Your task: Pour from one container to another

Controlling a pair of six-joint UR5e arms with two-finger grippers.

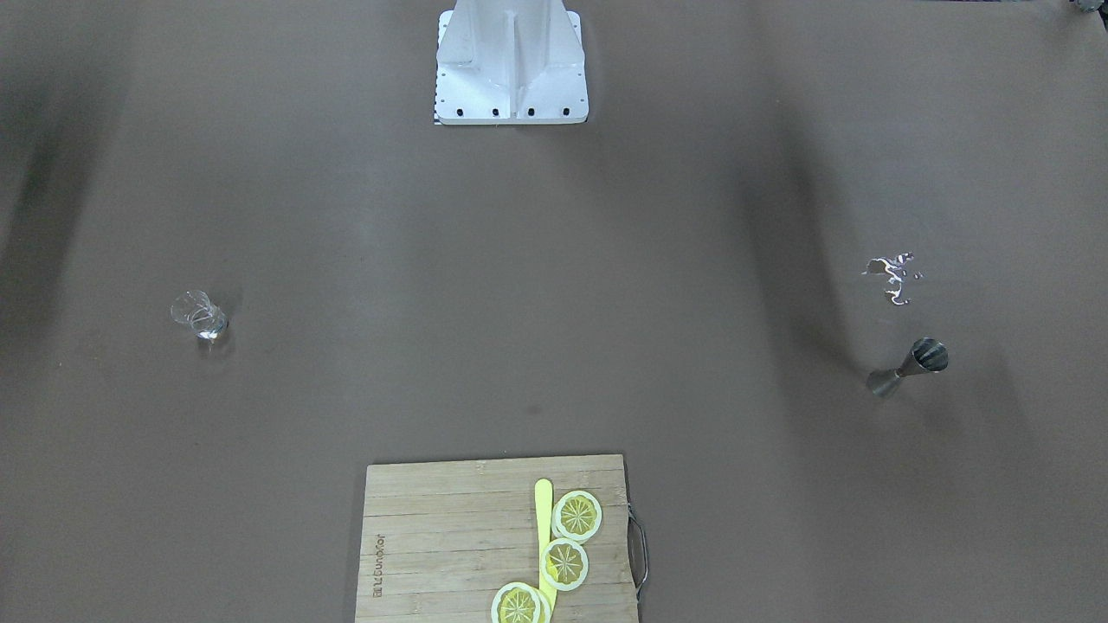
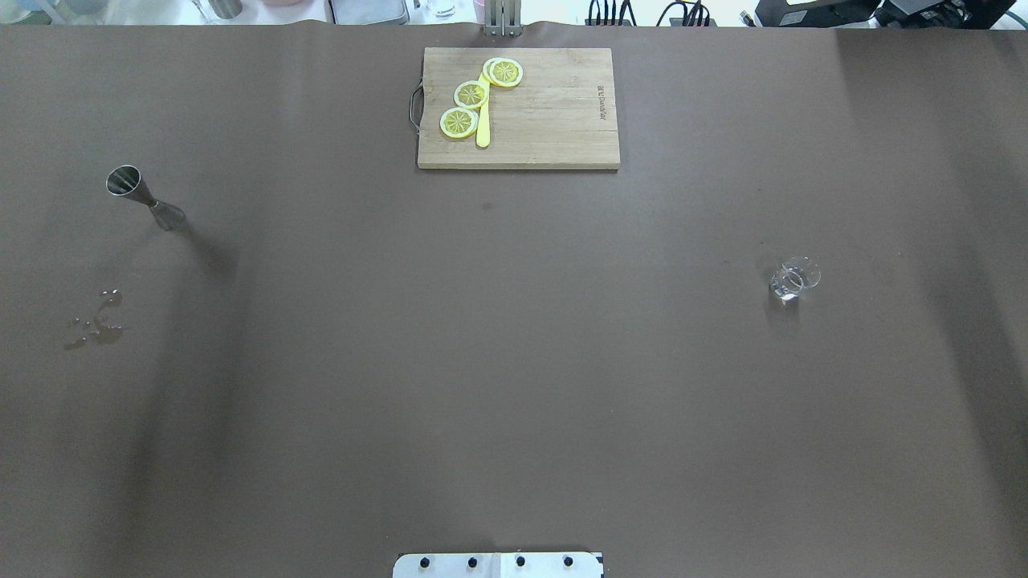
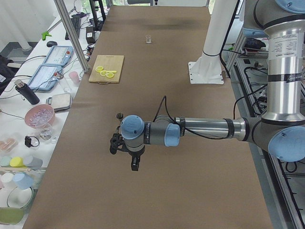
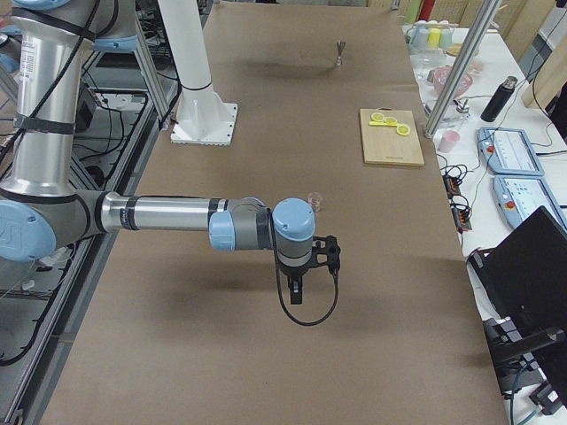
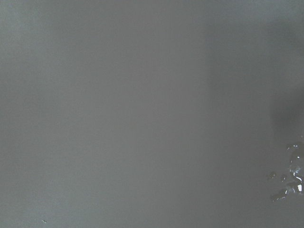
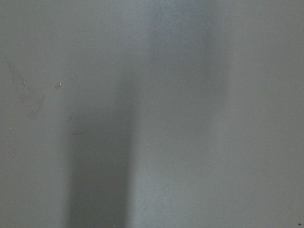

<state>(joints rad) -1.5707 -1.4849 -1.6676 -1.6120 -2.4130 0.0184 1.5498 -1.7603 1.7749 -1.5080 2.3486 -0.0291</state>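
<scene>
Pincer states were beyond us. We saw the left pincer (image 3: 114, 143) only from the bench's left end and the right pincer (image 4: 328, 252) only from its right end, so we could not tell whether either was released or clenched. Each hung high above the bench (image 2: 514, 361) at the end of a long, level forearm. The left one hung near the steel jigger and the right one near the glass cup.

We found the steel jigger (image 2: 144, 197) standing upright on the robot's left side of the bench, one cone down and the other cone open at the top. The glass cup (image 2: 793, 278) stood upright on the robot's right side, well apart from the jigger, with the wide brown middle of the bench between them.

Near the jigger, on the side towards the robot, we noted a small puddle (image 2: 96, 321) of clear drops. It shone white from the front, and its edge showed in the lower right corner of the left wrist view. In the right wrist view we saw only bench surface crossed by a dark band of shadow.

At the far edge, midway along, lay a wooden cutting board (image 2: 546, 112) with a metal handle on one short side. On it were three lemon slices (image 2: 471, 94) and a yellow stick (image 2: 483, 128) touching them. The white robot base (image 1: 511, 69) stood at the near edge, opposite the board.
</scene>
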